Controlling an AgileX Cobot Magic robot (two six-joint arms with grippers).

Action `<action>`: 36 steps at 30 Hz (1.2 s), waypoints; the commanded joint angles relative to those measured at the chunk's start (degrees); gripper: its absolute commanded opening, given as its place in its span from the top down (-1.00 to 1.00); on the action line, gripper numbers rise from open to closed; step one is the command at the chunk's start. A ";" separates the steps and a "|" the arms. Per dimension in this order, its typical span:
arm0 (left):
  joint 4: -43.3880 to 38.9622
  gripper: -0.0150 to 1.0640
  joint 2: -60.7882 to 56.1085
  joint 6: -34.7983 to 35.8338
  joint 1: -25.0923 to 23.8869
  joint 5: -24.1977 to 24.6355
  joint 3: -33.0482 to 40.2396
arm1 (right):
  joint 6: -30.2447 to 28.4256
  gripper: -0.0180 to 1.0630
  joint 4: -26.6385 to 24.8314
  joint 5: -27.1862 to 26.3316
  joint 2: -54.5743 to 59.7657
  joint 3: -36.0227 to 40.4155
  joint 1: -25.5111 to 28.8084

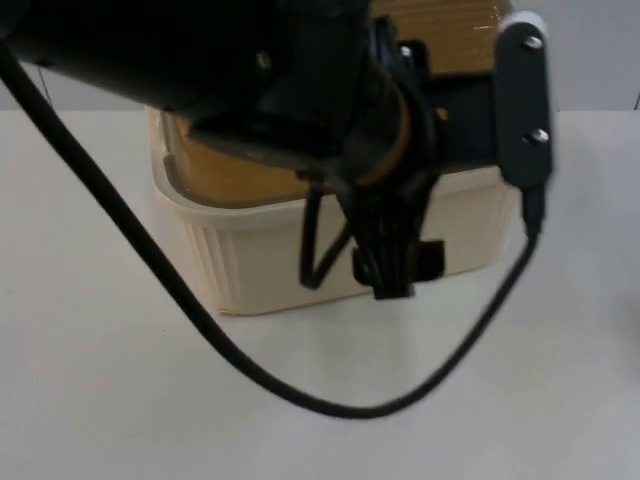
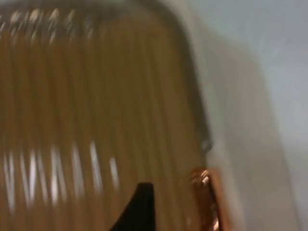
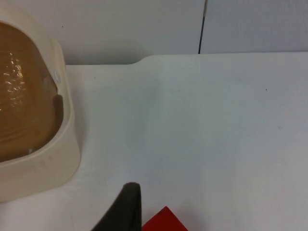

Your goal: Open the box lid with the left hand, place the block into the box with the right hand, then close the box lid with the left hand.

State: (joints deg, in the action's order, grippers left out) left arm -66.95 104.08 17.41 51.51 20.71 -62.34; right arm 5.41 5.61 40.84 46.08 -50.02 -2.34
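A cream box (image 1: 260, 262) with a ribbed amber translucent lid (image 1: 232, 172) stands mid-table. My left arm reaches over it, and its gripper (image 1: 392, 262) hangs at the box's front wall. More amber (image 1: 445, 30) rises high behind the arm, so how far the lid is raised is unclear. Seen from the left wrist, the amber lid (image 2: 96, 110) is very close, with a copper-coloured latch (image 2: 208, 197) by the cream rim (image 2: 240, 144). Right of the box (image 3: 45, 159), my right gripper (image 3: 144, 219) hovers low over the table, and a red block (image 3: 164, 221) sits beside its fingertip (image 3: 126, 207).
White table top (image 3: 202, 125) stretches to the right of the box up to the grey partition wall (image 3: 120, 29). The left arm's black cable (image 1: 330, 405) loops over the table in front of the box.
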 commanded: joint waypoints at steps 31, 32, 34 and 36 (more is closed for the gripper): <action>0.36 0.98 2.83 7.14 -4.98 -7.78 -0.40 | -0.34 -0.96 0.71 -1.77 0.00 -0.47 -0.15; 0.07 0.98 2.83 7.14 -4.94 -8.05 -0.40 | -0.34 -0.96 0.71 -1.77 0.00 -0.47 -0.15; -0.87 0.98 2.83 7.14 -4.94 -8.05 -0.40 | -0.34 -0.96 0.71 -1.77 0.00 -0.47 -0.15; -1.82 0.98 2.83 7.14 -4.94 -8.05 -0.40 | -0.34 -0.96 0.71 -1.77 0.00 -0.47 -0.15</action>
State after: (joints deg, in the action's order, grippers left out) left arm -67.79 107.07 24.02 46.63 13.25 -62.34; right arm 5.41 5.95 39.69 46.08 -50.02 -2.34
